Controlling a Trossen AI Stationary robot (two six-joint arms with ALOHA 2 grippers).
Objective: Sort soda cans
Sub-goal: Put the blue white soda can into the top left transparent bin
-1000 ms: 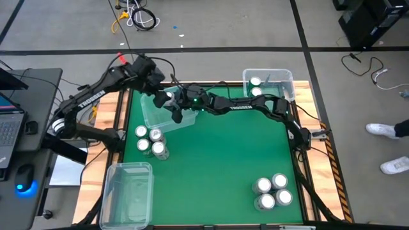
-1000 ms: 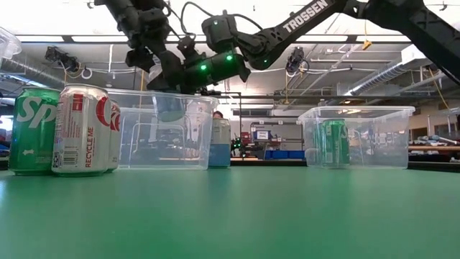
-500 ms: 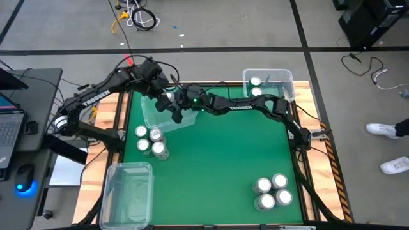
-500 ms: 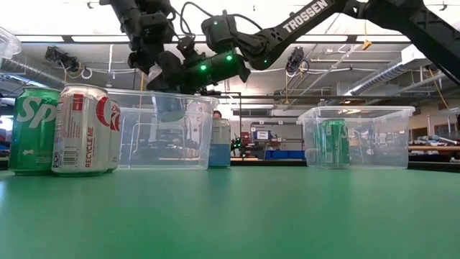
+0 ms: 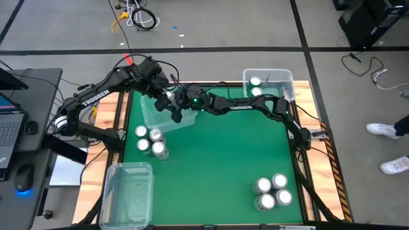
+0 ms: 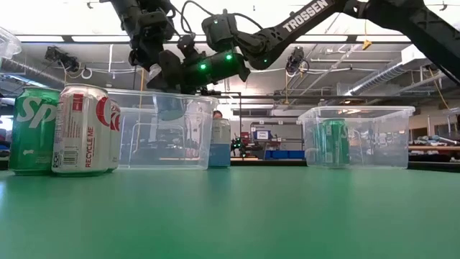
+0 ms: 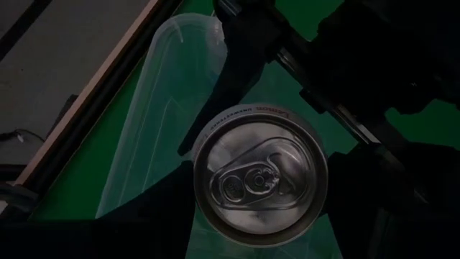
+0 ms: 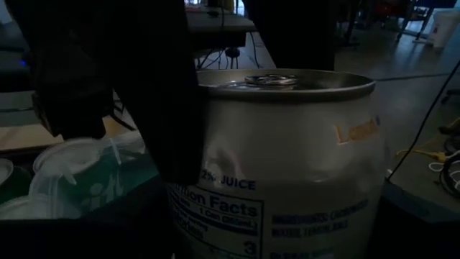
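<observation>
Currently, left pincer (image 5: 162, 94): over the far-left clear plastic bin (image 5: 152, 116), meeting the right pincer at one can; whether it is apart or clamped cannot be told.
Right pincer (image 5: 173, 105): reaches across the green tabletop (image 5: 223, 160) to the same spot, flanking the same can; grip cannot be told.
Silver-white aluminium can (image 7: 260, 183): off the tabletop, upright, between both pincers above that bin; its side print shows in the right wrist view (image 8: 287, 173).
Left group of cans (image 5: 151, 141): four upright on the tabletop, just beside that bin; the low view shows a green one (image 6: 32, 129) and a silver one with red markings (image 6: 86, 129).
Right group of cans (image 5: 272, 191): four, clustered at the near-right corner.
Far-right clear bin (image 5: 285, 78): holds two cans (image 5: 255, 87), one of them green (image 6: 334, 142).
Third clear bin (image 5: 128, 191): near-left corner.
</observation>
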